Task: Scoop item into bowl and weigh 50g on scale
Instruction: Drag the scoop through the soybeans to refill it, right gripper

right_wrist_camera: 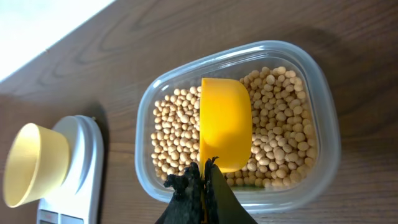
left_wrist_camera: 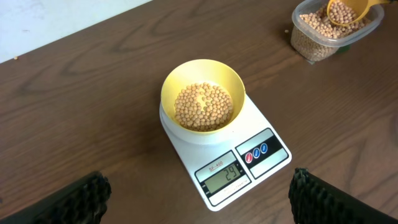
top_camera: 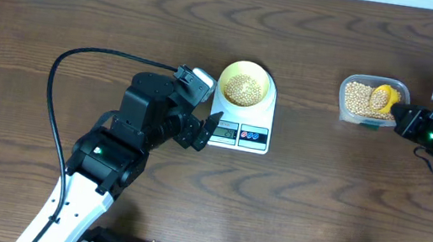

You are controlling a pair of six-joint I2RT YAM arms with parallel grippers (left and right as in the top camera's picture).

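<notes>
Open worktop (top_camera: 313, 219) rings the scale (left_wrist_camera: 186, 146). Its bowl (left_wrist_camera: 186, 67) of beans (left_wrist_camera: 203, 107) sits just beyond the spread left tool (top_camera: 202, 129). The right tool (right_wrist_camera: 200, 186) pinches the scoop (right_wrist_camera: 225, 121).

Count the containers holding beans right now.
3. The yellow-green bowl sits on the scale, partly filled. The clear tub is at the table's right side. The yellow scoop is loaded and sits in that tub. No others are visible.

Robot test bench: dark wood-grain table (top_camera: 63, 6), cabled arm (top_camera: 125, 138), plain white surround (left_wrist_camera: 37, 25).
</notes>
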